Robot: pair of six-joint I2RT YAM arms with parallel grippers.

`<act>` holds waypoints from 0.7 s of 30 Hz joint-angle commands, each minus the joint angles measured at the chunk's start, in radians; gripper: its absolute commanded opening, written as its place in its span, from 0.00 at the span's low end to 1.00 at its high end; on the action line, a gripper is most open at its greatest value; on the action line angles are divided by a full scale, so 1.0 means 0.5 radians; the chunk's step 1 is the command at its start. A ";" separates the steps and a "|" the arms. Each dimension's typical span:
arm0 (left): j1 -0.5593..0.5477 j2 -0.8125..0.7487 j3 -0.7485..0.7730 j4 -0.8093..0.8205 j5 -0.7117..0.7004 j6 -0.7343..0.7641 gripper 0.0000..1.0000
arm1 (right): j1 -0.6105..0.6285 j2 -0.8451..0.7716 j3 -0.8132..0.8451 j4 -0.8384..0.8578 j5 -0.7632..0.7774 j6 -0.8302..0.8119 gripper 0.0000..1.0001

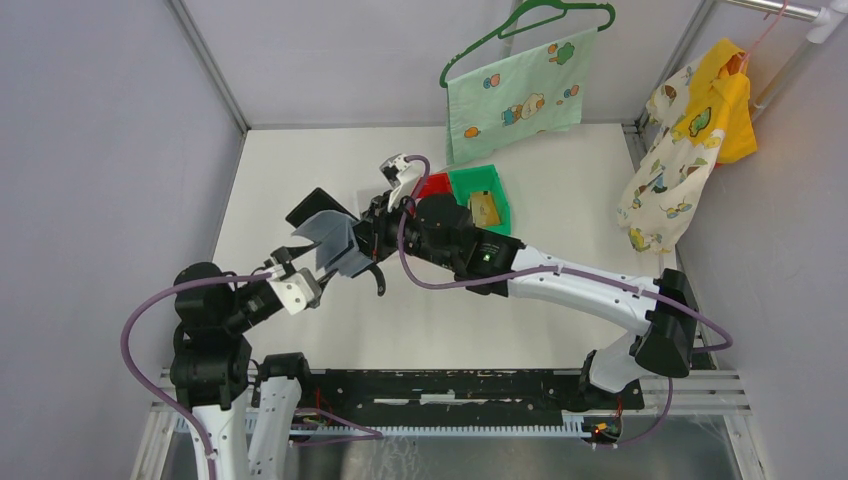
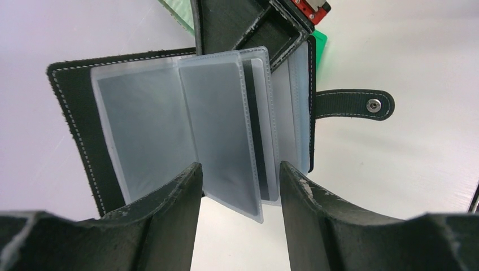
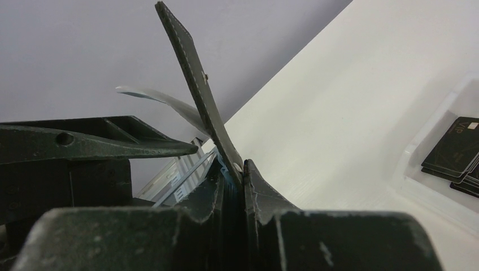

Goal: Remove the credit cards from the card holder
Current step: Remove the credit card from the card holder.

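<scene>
R pincer (image 3: 240, 168) clamps card holder (image 2: 70, 107); L pincer (image 2: 240, 172) open astride sleeves (image 2: 217, 124). It may pinch sleeve not card, yanking holder loose.

White table (image 1: 560, 200) carries red bin (image 1: 434, 185), green bin (image 1: 470, 178), clear bin (image 3: 415, 166).

card holder (image 2: 68, 113): upper edge hidden behind right gripper (image 3: 241, 175) | frosted sleeves (image 2: 220, 130): contents unclear | dark cards (image 3: 454, 152) in clear bin (image 3: 418, 169): cut off at right edge | red bin (image 1: 433, 184): mostly hidden behind right arm (image 1: 580, 285)
</scene>
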 commanded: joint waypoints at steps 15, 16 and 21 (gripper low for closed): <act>0.009 0.062 0.133 -0.166 0.089 0.074 0.59 | 0.005 -0.267 -0.319 0.635 -0.232 -0.188 0.00; 0.010 0.067 0.134 -0.179 0.107 0.075 0.59 | 0.006 -0.255 -0.301 0.651 -0.262 -0.179 0.00; 0.005 0.119 0.175 -0.329 0.176 0.147 0.60 | 0.015 -0.198 -0.213 0.679 -0.394 -0.160 0.00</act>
